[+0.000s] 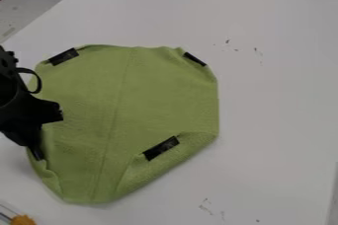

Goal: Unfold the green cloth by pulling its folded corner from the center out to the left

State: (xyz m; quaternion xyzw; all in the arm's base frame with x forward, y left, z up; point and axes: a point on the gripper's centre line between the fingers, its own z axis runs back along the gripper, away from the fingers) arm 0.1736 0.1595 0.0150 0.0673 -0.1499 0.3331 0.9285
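Black gripper point(50, 135) fingers stood apart at the left edge of the green cloth point(129, 115); we couldn't quite tell whether they touched it. We judged the step in hand as positioning at that edge, calling for careful alignment. The cloth, bearing black strips point(161, 148), lay on the white table point(280, 95).

Likely lab: black robot arm point(20, 115) over white tabletop point(277, 95).
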